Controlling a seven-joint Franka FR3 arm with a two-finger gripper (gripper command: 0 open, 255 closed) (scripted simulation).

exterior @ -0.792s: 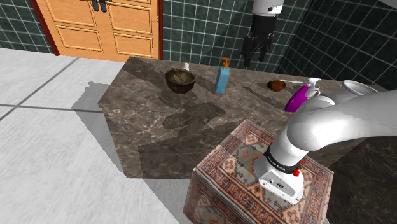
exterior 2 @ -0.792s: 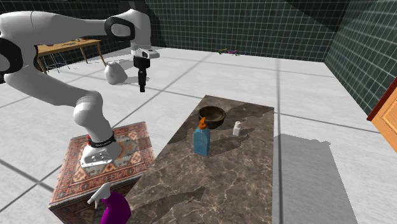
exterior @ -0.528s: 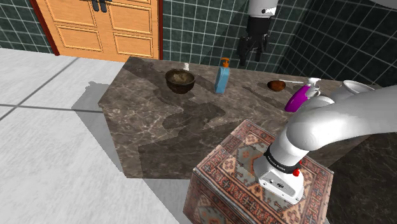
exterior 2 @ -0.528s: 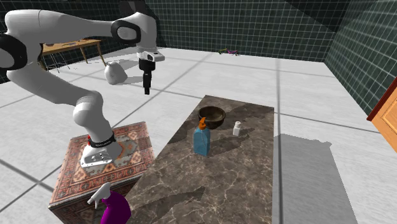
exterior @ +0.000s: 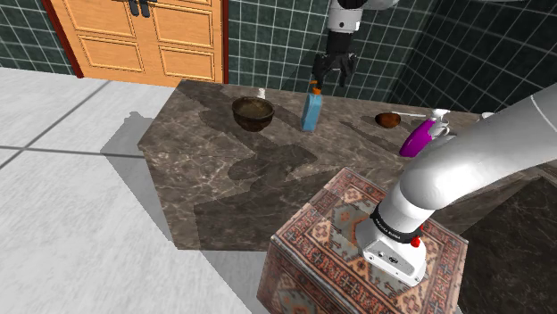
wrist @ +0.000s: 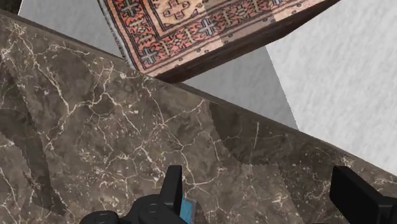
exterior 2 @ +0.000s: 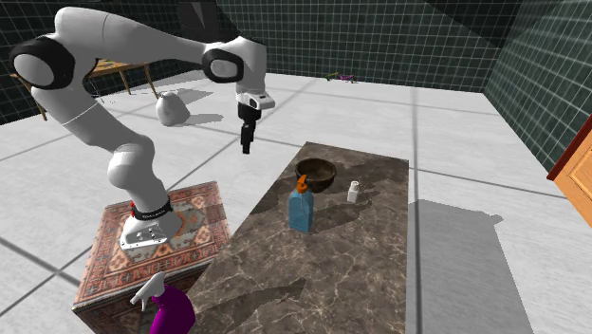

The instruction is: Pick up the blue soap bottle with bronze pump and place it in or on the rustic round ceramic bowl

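Note:
The blue soap bottle (exterior: pixel 310 113) with an orange-brown pump (exterior: pixel 315 87) stands upright on the dark marble table (exterior: pixel 232 169). The dark round bowl (exterior: pixel 253 112) sits a short way off toward the shoulder view's left. My black gripper (exterior: pixel 331 75) hangs open in the air just above and slightly right of the pump, holding nothing. In the second exterior view the gripper (exterior 2: pixel 247 145) is up and left of the bottle (exterior 2: pixel 301 212) and the bowl (exterior 2: pixel 316 174). In the wrist view a sliver of blue (wrist: pixel 186 210) shows beside one finger (wrist: pixel 172 188).
A purple spray bottle (exterior: pixel 417 139) and a small brown object (exterior: pixel 387 119) lie toward the shoulder view's right on the table. A small white jar (exterior 2: pixel 353 192) stands close to the bowl. The rug-patterned stand (exterior: pixel 357 241) abuts the table's near side. An orange door (exterior: pixel 143 36) is behind.
The arm has swung the gripper toward the shoulder view's left, from above and left of the brown object to just above the bottle's pump. The fingers stayed open; nothing on the table moved.

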